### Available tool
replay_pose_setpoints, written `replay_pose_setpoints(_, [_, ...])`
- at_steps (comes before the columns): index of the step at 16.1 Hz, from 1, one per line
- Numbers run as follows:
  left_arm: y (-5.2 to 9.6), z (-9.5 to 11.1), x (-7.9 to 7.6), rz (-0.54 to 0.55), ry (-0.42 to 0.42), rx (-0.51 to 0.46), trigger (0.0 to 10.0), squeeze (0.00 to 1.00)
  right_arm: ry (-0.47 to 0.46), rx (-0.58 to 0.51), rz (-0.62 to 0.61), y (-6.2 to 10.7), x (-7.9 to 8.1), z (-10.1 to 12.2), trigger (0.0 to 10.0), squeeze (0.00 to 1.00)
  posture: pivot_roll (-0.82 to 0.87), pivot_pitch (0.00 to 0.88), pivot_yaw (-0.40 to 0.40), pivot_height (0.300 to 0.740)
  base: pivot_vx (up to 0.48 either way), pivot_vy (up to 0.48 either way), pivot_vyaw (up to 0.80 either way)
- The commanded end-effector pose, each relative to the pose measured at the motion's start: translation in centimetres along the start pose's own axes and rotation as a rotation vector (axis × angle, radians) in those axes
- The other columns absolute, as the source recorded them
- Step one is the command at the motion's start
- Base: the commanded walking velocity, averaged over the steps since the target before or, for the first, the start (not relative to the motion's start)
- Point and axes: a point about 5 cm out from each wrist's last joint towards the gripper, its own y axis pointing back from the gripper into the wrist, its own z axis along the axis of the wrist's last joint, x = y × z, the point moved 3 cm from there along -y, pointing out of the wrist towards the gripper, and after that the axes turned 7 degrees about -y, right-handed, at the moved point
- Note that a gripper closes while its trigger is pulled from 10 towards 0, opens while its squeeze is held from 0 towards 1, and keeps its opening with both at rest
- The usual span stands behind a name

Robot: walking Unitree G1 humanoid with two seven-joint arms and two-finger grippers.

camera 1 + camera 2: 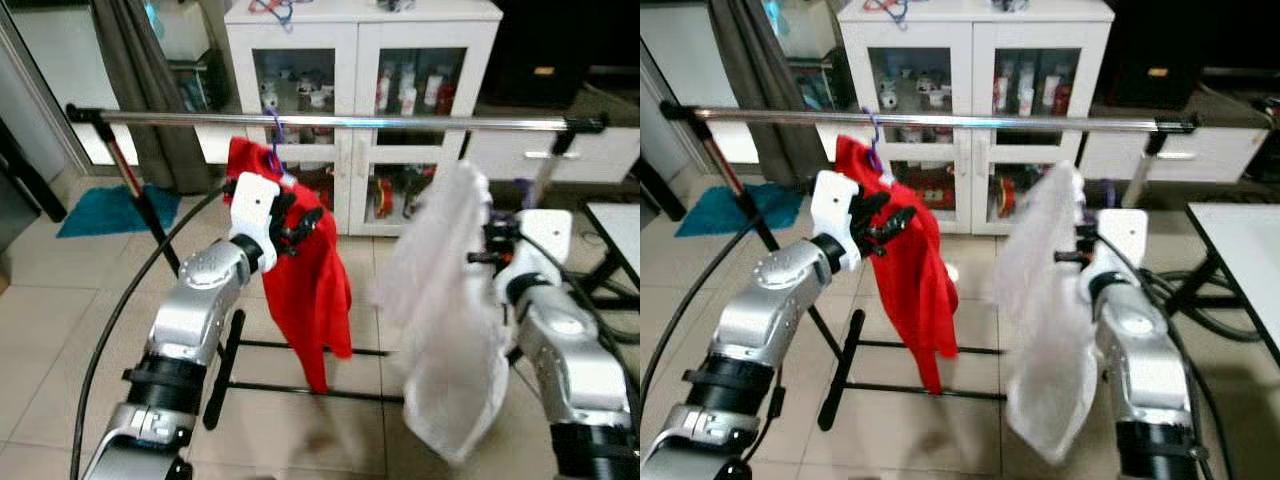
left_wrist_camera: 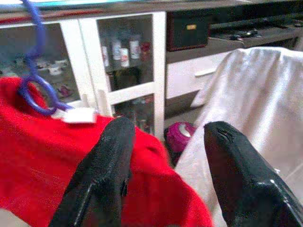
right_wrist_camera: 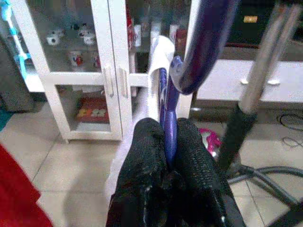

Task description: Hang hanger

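Rail: a chrome clothes rail [image 1: 340, 122] on a black stand runs across the scene in front of a white glass-door cabinet [image 1: 355, 60]; everything below is placed against this rail
Red garment: a red top [image 1: 305, 270] hangs from the rail's left part on a purple hanger hook [image 1: 274, 140], which is looped over the bar
Left claw: the left claw [image 1: 305, 225] is raised just below the rail, at the red top's shoulder; in the left wrist view its two black fingers [image 2: 102, 179] are spread apart, with red cloth under and between them and nothing pinched
White garment: a white sheer garment [image 1: 445, 310] hangs below the rail's right part, not on the bar, blurred in the head views
Hanger: the purple hanger [image 3: 169, 113] carrying the white garment is below the rail, near its right end; in the right wrist view its curved hook rises just beside the stand's upright post
Right claw: the right claw [image 3: 166, 156] sits below the rail, at the white garment's right side, its fingers pressed together on the hanger's neck
Floor: pale tiles [image 1: 60, 330] under the rail, with a teal mat [image 1: 110, 210] beyond its left end
Desk: a white desk corner [image 1: 620, 235] lies beyond the rail's right end
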Motion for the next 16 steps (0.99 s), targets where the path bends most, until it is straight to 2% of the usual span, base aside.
replay_pose_setpoints(1, [0.5,0.5,1.1,0.03,-0.026,-0.014,10.0,0.0,-0.001,-0.062,0.054,-0.4,1.4,1.5,10.0,0.0,0.01,0.0,0.02,0.74,0.48,0.0,0.0])
replay_pose_setpoints(4, [0.6,0.5,0.8,0.01,-0.038,-0.018,10.0,0.0,-0.025,-0.097,0.077,-0.8,1.7,2.6,10.0,0.0,0.01,0.0,0.016,0.74,0.442,0.0,0.0])
replay_pose_setpoints(5, [0.6,0.5,0.7,0.004,-0.037,-0.02,10.0,0.0,0.001,-0.114,0.087,-1.0,1.9,3.1,10.0,0.0,0.01,0.0,0.016,0.74,0.368,0.0,0.0])
replay_pose_setpoints(7, [0.6,0.6,0.1,-0.034,-0.052,-0.022,10.0,0.0,0.001,-0.134,0.103,-1.3,2.3,3.8,10.0,0.0,0.01,0.0,0.017,0.74,0.0,0.0,0.0])
replay_pose_setpoints(8, [0.6,0.7,-0.5,-0.075,-0.068,-0.03,10.0,0.0,-0.038,-0.154,0.116,-1.7,2.7,4.5,10.0,0.0,0.01,0.0,0.018,0.74,0.0,0.0,0.0])
replay_pose_setpoints(10, [0.8,1.2,-1.8,-0.166,-0.087,-0.051,10.0,0.0,-0.052,-0.161,0.107,-2.7,3.0,5.3,10.0,0.0,0.02,0.0,0.017,0.74,0.0,0.0,0.0])
replay_pose_setpoints(12, [1.4,0.7,-3.3,-0.321,-0.155,-0.007,10.0,0.0,-0.022,-0.017,0.098,-4.5,3.2,4.0,10.0,0.0,0.02,0.0,0.016,0.74,0.0,0.0,0.0])
replay_pose_setpoints(14, [1.7,0.5,-3.2,-0.352,-0.175,0.016,10.0,0.0,-0.042,0.085,0.089,-5.5,3.1,3.0,10.0,0.0,0.02,0.0,0.017,0.74,0.0,0.0,0.0])
replay_pose_setpoints(16, [1.9,0.4,-2.8,-0.371,-0.186,0.031,10.0,0.0,-0.046,0.134,0.085,-6.7,3.2,2.9,10.0,0.0,0.02,0.0,0.019,0.74,0.0,0.0,0.0])
